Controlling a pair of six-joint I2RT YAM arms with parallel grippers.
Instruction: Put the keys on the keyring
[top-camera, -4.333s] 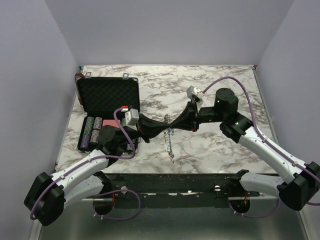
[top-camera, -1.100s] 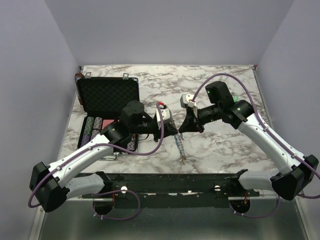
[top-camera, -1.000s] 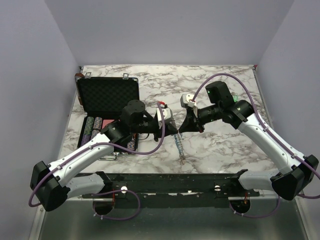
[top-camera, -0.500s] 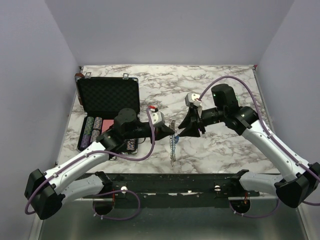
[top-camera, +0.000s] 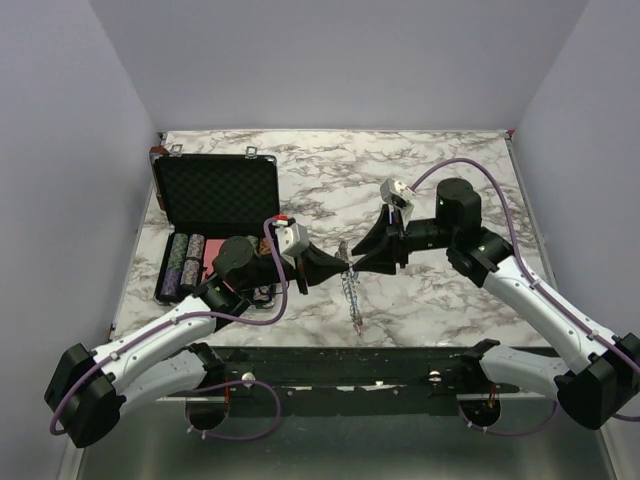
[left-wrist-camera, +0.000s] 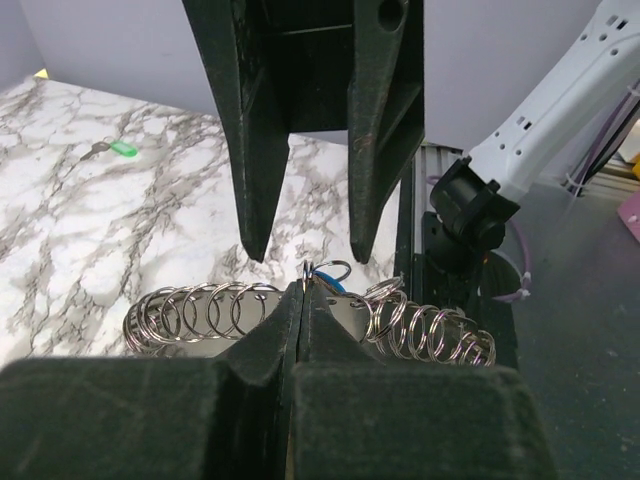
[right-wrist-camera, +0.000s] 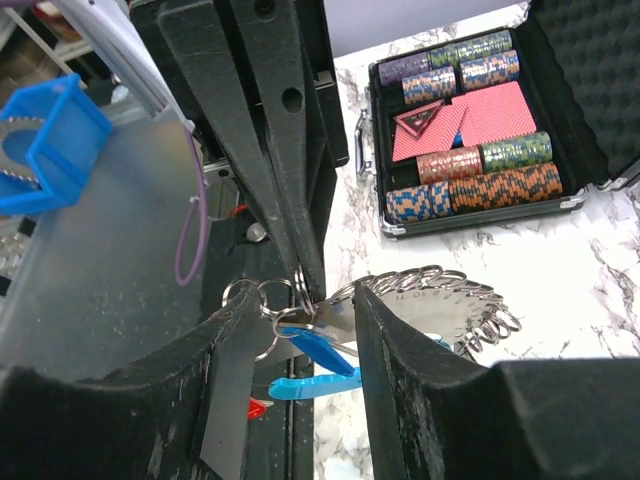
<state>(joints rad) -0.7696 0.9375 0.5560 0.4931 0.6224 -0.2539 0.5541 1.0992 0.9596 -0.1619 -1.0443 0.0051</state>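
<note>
The keyring is a metal strip lined with wire rings, hanging off the table between the two arms. My left gripper is shut on one of its rings, and the rest of the rings spread to both sides. My right gripper is open, its fingers on either side of the pinched spot without touching. A blue key hangs from small rings there, with a red bit below it. A green key lies far off on the marble.
An open black case with poker chips and red cards stands at the left of the marble table. The black front rail runs along the near edge.
My right gripper has gone from shut to open. Both gripper tips and the keyring have shifted slightly right, and my left arm has drawn back, still holding the ring.
</note>
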